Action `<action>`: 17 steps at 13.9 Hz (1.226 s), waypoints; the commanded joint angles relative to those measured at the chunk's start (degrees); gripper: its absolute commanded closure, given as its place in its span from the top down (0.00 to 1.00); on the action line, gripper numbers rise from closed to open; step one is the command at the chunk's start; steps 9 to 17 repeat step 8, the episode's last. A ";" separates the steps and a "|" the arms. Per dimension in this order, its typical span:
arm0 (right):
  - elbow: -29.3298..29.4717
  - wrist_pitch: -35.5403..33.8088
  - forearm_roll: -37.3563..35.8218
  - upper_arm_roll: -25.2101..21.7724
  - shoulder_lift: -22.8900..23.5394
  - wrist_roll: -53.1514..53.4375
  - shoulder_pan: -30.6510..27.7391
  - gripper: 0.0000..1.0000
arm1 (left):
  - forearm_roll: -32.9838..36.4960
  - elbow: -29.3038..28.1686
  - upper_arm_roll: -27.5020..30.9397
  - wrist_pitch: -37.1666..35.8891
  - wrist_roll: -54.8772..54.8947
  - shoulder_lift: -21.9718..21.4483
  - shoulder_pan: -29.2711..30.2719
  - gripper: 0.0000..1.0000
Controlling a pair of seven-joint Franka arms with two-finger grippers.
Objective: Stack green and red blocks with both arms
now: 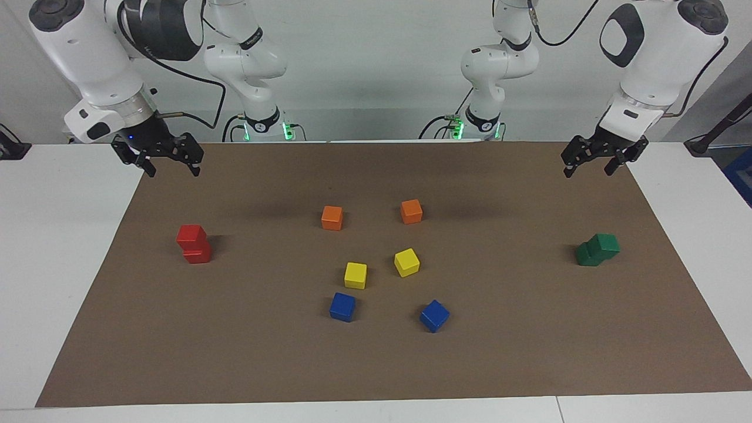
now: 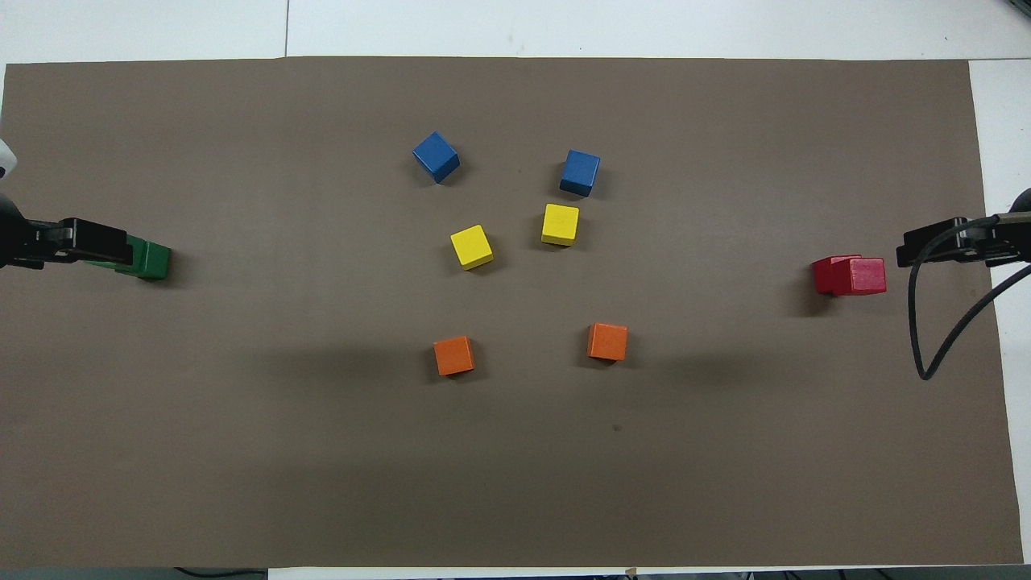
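Red stack (image 1: pixel 194 245), green stack (image 1: pixel 597 249), both jaws raised, apart.

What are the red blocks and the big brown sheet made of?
The red blocks, stacked two high, look like painted wood: solid colour, crisp edges and a dull matte face with no gloss, though hard plastic is possible. The brown sheet looks like paper or thin card: flat, matte, with a straight cut edge lying on the white table. Neither can be told for sure.
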 commanded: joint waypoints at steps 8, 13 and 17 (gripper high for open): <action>0.07 -0.74 -3.02 -0.21 0.11 1.12 -1.19 1.00 | -1.07 -1.62 0.55 1.06 0.59 -1.55 -0.28 1.00; 0.07 -0.74 -3.02 -0.21 0.11 1.12 -1.19 1.00 | -1.07 -1.62 0.55 1.06 0.59 -1.55 -0.28 1.00; 0.07 -0.74 -3.02 -0.21 0.11 1.12 -1.19 1.00 | -1.07 -1.62 0.55 1.06 0.59 -1.55 -0.28 1.00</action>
